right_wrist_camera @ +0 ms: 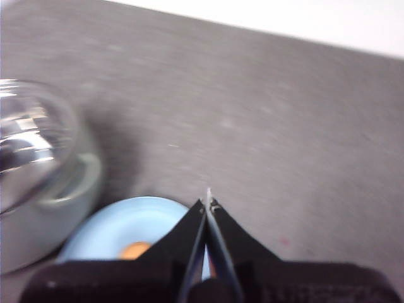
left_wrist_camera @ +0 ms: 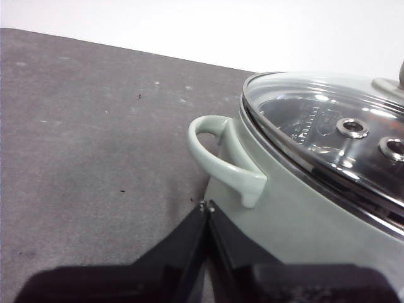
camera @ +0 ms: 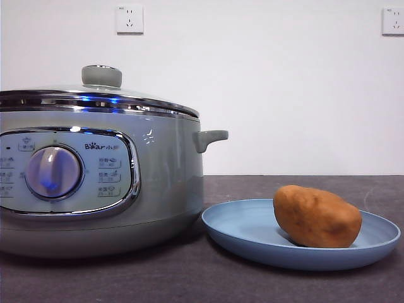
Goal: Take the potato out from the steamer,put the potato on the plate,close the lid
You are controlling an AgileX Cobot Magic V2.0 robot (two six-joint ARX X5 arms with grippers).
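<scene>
Both grippers (left (left_wrist_camera: 207, 207), right (right_wrist_camera: 207, 196)) closed, empty; potato (camera: 317, 216) on plate (camera: 246, 233); lid (camera: 95, 95) on steamer (camera: 164, 170).

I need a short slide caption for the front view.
Potato resting on the blue plate beside the lidded steamer.

Plain white wall (camera: 284, 95) fills the background, two white power sockets mounted high: one (camera: 129, 19) left of centre, one (camera: 392, 21) at the right edge. Dark grey matte tabletop (camera: 303, 186) meets the wall. Even, soft light.
</scene>
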